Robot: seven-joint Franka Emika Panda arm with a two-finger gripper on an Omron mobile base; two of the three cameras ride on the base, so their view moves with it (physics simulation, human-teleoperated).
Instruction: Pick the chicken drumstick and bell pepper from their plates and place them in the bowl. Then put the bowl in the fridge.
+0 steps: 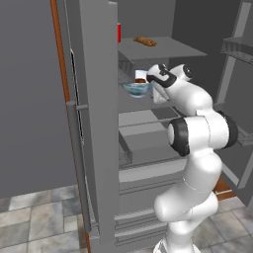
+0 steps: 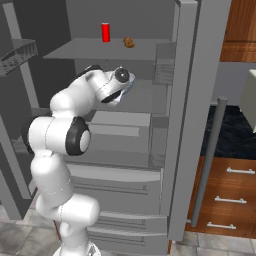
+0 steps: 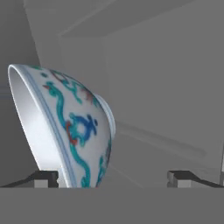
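The fridge [image 1: 94, 123] stood open, and the white arm reached into it from the near side. The bowl [image 1: 137, 88] sat on a grey middle shelf [image 1: 148, 101] inside the fridge, just to the left of the end effector [image 1: 154, 89] in the left base view. In that view something dark brown showed above the rim of the bowl, probably the chicken drumstick [image 1: 141, 80]; the bell pepper could not be made out. In the hand view the bowl [image 3: 65, 131] appeared tilted, because the camera was rolled, with its blue, green and red pattern on the outside and its small foot turned to the right. The two fingertips [image 3: 43, 179] of the end effector stood wide apart, so it was open; the left tip was just beside the rim of the bowl, and whether it touched the bowl could not be told. On the top shelf [image 2: 100, 49], well above the bowl, stood a slim red bottle [image 2: 105, 32], and near it on the right lay a tan bread-like item [image 2: 129, 42]. The door with a long bar handle [image 2: 207, 160] was on the right side.
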